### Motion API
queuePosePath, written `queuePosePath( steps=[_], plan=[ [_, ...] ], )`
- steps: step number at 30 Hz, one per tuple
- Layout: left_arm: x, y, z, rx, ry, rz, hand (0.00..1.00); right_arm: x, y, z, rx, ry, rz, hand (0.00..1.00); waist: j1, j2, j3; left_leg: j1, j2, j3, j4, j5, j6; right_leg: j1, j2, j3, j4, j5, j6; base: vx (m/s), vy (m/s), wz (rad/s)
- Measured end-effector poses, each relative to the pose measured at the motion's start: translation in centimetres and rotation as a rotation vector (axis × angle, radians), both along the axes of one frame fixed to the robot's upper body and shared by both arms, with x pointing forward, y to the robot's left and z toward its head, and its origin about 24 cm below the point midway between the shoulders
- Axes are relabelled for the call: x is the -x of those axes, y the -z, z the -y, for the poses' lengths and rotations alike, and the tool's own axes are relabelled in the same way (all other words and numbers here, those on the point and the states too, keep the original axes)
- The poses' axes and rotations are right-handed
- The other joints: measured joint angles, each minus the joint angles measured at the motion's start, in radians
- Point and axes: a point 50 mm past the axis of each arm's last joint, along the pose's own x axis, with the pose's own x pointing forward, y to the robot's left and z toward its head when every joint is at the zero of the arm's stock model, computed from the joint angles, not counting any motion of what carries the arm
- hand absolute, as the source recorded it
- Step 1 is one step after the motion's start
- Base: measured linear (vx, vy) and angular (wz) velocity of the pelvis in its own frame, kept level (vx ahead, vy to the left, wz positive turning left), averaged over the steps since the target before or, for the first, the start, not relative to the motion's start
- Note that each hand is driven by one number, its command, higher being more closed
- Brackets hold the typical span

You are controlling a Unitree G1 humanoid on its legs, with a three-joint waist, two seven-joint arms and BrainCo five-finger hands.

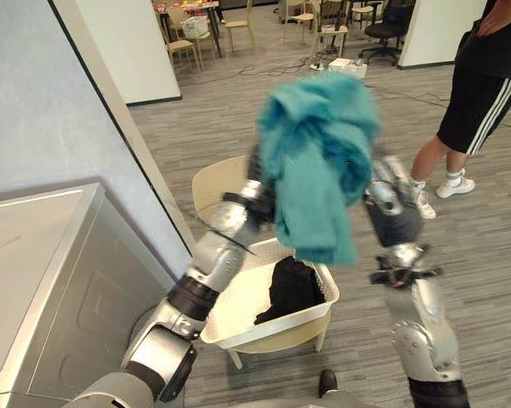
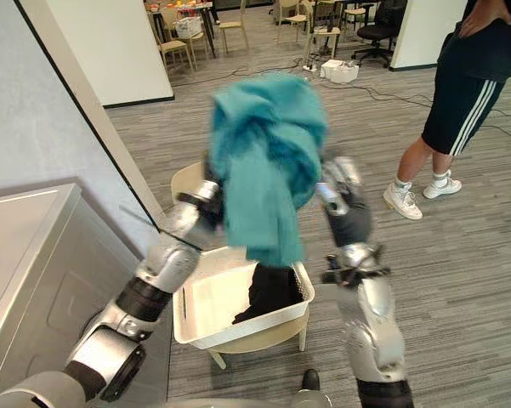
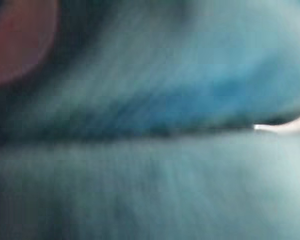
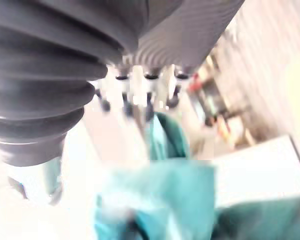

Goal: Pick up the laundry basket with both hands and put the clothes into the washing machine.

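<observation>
1. A teal garment [image 1: 319,161] hangs bunched between the robot's two raised hands, well above the laundry basket [image 1: 276,325]; its loose end trails down below both hands, over the open basket.
2. The left hand [image 1: 256,168] is buried in the left side of the cloth, and it is clenched on the cloth. In its wrist view, folds of teal fabric lie right against the camera.
3. The right hand [image 1: 385,189] stands just beside the cloth's right edge, its dark ribbed cover toward the camera. In its wrist view the teal fabric lies just past the hand, but the hand is open and not grasping it.
4. The cream basket sits below and between the hands on a pale chair [image 1: 214,183], with a black garment [image 1: 291,289] heaped against its right wall.
5. The grey washing machine [image 1: 42,272] stands well off to the left of the left hand, lower than both hands.
6. Beyond the right hand, a person [image 1: 472,93] in dark shorts and white shoes stands on the grey plank floor [image 1: 485,255].
</observation>
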Motion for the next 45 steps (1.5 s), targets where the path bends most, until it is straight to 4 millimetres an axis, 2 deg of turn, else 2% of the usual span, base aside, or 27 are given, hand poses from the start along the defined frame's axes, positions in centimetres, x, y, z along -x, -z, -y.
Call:
queuePosePath(
  steps=[2, 7, 11, 12, 13, 15, 20, 22, 24, 25, 28, 30, 31, 34, 36, 39, 42, 45],
  plan=[
    [0.2, 1.1, -3.3, 0.033, -0.127, -0.035, 1.00, 0.8, 0.8, 1.2, -0.004, 0.062, -0.035, 0.00, -0.001, -0.001, 0.000, 0.008, 0.002, 0.008, -0.003, -0.001, -0.001, -0.003, 0.006, 0.014, 0.000, 0.000, -0.001, 0.00, -0.007, -0.16],
    [1.7, 2.0, -5.4, 0.092, -0.204, -0.045, 1.00, 1.8, 2.4, 1.5, -0.038, 0.085, -0.102, 0.00, 0.002, -0.002, 0.001, 0.010, -0.001, 0.026, -0.009, -0.004, -0.005, -0.015, 0.007, 0.029, 0.000, 0.001, -0.003, 0.00, 0.003, -0.11],
    [2.6, 2.7, -8.8, 0.163, -0.342, -0.050, 1.00, 3.0, 3.8, 2.4, -0.076, 0.139, -0.167, 0.00, -0.002, -0.002, 0.002, 0.020, -0.001, 0.044, -0.010, -0.007, -0.003, -0.016, 0.011, 0.047, 0.000, 0.001, -0.003, 0.02, 0.008, -0.13],
    [3.6, 3.2, -10.3, 0.191, -0.403, -0.051, 1.00, 3.5, 4.2, 3.1, -0.089, 0.180, -0.188, 0.00, -0.005, -0.001, 0.002, 0.027, 0.000, 0.055, -0.009, -0.013, -0.004, -0.016, 0.014, 0.056, 0.000, 0.001, -0.003, 0.01, 0.016, -0.18],
    [4.1, 3.4, -10.8, 0.205, -0.425, -0.051, 1.00, 3.8, 4.4, 3.4, -0.094, 0.200, -0.195, 0.00, -0.006, -0.001, 0.002, 0.027, 0.000, 0.056, -0.006, -0.016, -0.005, -0.016, 0.014, 0.058, 0.000, 0.001, -0.002, 0.01, 0.015, -0.15],
    [6.3, 4.8, -12.5, 0.248, -0.517, -0.070, 1.00, 4.8, 4.9, 4.7, -0.115, 0.284, -0.215, 0.00, -0.019, -0.002, 0.003, 0.026, 0.000, 0.058, -0.001, -0.023, -0.003, -0.016, 0.013, 0.061, 0.000, 0.000, -0.001, 0.01, 0.006, -0.02],
    [10.1, 7.7, -13.6, 0.272, -0.610, -0.154, 1.00, 6.6, 6.2, 7.2, -0.116, 0.472, -0.280, 0.00, -0.018, 0.000, 0.006, 0.026, -0.001, 0.059, -0.001, -0.027, -0.001, -0.016, 0.013, 0.063, 0.000, -0.001, 0.000, 0.00, 0.000, 0.00],
    [12.3, 9.3, -13.6, 0.243, -0.630, -0.206, 1.00, 8.3, 8.7, 8.6, -0.166, 0.584, -0.390, 0.00, -0.015, 0.008, 0.013, 0.025, -0.001, 0.055, -0.001, -0.029, 0.002, -0.014, 0.011, 0.057, 0.000, -0.004, 0.003, 0.00, -0.001, 0.06],
    [13.0, 10.1, -13.5, 0.245, -0.631, -0.236, 1.00, 9.3, 10.0, 9.2, -0.183, 0.630, -0.446, 0.00, -0.007, 0.014, 0.017, 0.023, -0.001, 0.050, -0.001, -0.030, 0.003, -0.011, 0.009, 0.051, 0.000, -0.009, 0.008, 0.00, -0.002, 0.09],
    [13.8, 10.8, -13.6, 0.223, -0.629, -0.270, 1.00, 10.8, 11.6, 10.1, -0.206, 0.697, -0.526, 0.00, 0.007, 0.014, 0.029, 0.020, -0.001, 0.045, -0.001, -0.030, 0.004, -0.011, 0.008, 0.045, 0.000, -0.012, 0.011, -0.01, -0.005, 0.12],
    [15.3, 12.0, -14.1, 0.192, -0.663, -0.323, 1.00, 13.0, 13.6, 10.8, -0.240, 0.781, -0.629, 0.00, 0.008, 0.027, 0.038, 0.006, 0.002, 0.025, -0.002, -0.035, 0.013, -0.005, 0.003, 0.019, 0.000, -0.018, 0.012, -0.01, -0.007, 0.26],
    [16.5, 12.9, -14.3, 0.153, -0.690, -0.375, 1.00, 14.4, 15.1, 10.6, -0.272, 0.813, -0.709, 0.00, 0.015, 0.028, 0.045, 0.004, 0.011, 0.025, 0.004, -0.037, 0.014, 0.005, 0.004, -0.001, 0.000, -0.022, 0.010, 0.00, -0.015, 0.20],
    [17.1, 13.6, -14.3, 0.100, -0.709, -0.417, 1.00, 15.3, 16.3, 10.2, -0.297, 0.831, -0.775, 0.00, 0.032, 0.022, 0.049, 0.004, 0.019, 0.019, 0.010, -0.037, 0.014, 0.013, 0.005, -0.011, 0.000, -0.025, 0.009, 0.00, -0.020, 0.21],
    [17.5, 15.7, -14.4, 0.077, -0.730, -0.522, 1.00, 16.2, 18.8, 9.0, -0.341, 0.815, -0.893, 0.00, 0.046, 0.010, 0.053, -0.007, 0.025, -0.001, 0.028, -0.043, 0.017, 0.028, 0.002, -0.039, 0.002, -0.036, 0.006, -0.01, -0.002, 0.24],
    [18.1, 17.9, -14.3, 0.071, -0.739, -0.638, 1.00, 16.3, 20.9, 7.5, -0.378, 0.759, -0.993, 0.00, 0.065, -0.002, 0.061, -0.016, 0.036, -0.001, 0.045, -0.052, 0.014, 0.021, -0.003, -0.060, 0.022, -0.047, 0.007, -0.01, 0.001, 0.13],
    [19.3, 20.9, -13.9, 0.075, -0.742, -0.794, 1.00, 16.9, 23.4, 5.4, -0.412, 0.689, -1.133, 0.00, 0.073, -0.017, 0.066, -0.026, 0.036, -0.013, 0.054, -0.055, 0.014, 0.019, -0.016, -0.080, 0.046, -0.064, 0.009, 0.01, 0.026, 0.17],
    [19.9, 22.4, -13.6, 0.067, -0.738, -0.879, 1.00, 16.7, 25.1, 3.9, -0.428, 0.618, -1.224, 0.00, 0.086, -0.027, 0.073, -0.027, 0.039, -0.016, 0.078, -0.069, 0.019, 0.016, -0.019, -0.083, 0.076, -0.083, 0.012, 0.02, 0.008, 0.06],
    [20.2, 23.0, -13.5, 0.047, -0.741, -0.913, 1.00, 15.7, 25.5, 3.0, -0.418, 0.558, -1.244, 0.00, 0.091, -0.036, 0.078, -0.060, 0.043, -0.021, 0.138, -0.096, 0.021, -0.023, -0.044, -0.082, 0.156, -0.122, 0.025, 0.03, 0.053, 0.05]
  ],
)
